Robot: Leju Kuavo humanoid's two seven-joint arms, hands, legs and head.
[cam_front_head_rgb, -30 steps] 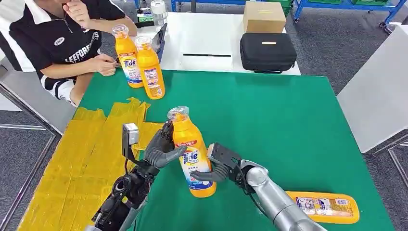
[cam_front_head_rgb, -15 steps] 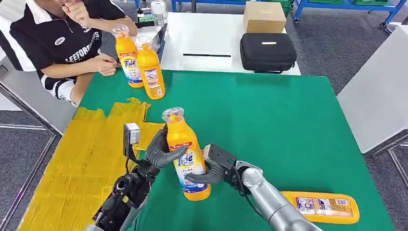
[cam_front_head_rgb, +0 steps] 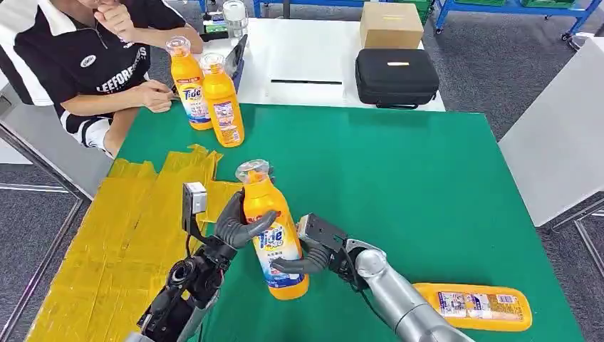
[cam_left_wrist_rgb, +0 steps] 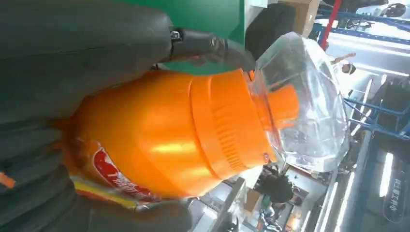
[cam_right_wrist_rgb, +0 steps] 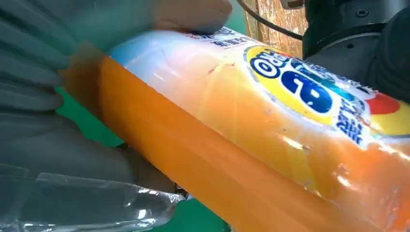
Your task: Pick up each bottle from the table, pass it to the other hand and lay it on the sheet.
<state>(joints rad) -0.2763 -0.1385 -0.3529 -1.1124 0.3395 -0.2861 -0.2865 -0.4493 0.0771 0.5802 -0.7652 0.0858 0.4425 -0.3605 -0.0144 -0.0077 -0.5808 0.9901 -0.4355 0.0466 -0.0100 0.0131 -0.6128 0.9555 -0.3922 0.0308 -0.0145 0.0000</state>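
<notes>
We see both robot hands, left [cam_front_head_rgb: 238, 222] and right [cam_front_head_rgb: 313, 249], wrapped around one upright orange bottle [cam_front_head_rgb: 271, 231] near the desk's [cam_front_head_rgb: 399, 171] front edge, beside the yellow sheet [cam_front_head_rgb: 121, 235].

Grey carpet floor [cam_front_head_rgb: 470, 43], white table [cam_front_head_rgb: 313, 64], seemingly blue racks [cam_front_head_rgb: 513, 8] behind.

Head view high, facing down; both wrist views close on the same bottle [cam_front_head_rgb: 273, 231].

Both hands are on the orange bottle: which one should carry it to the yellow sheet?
Left hand: it grips the orange detergent bottle on the crinkled yellow sheet's side; the right hand is farther away.
</notes>
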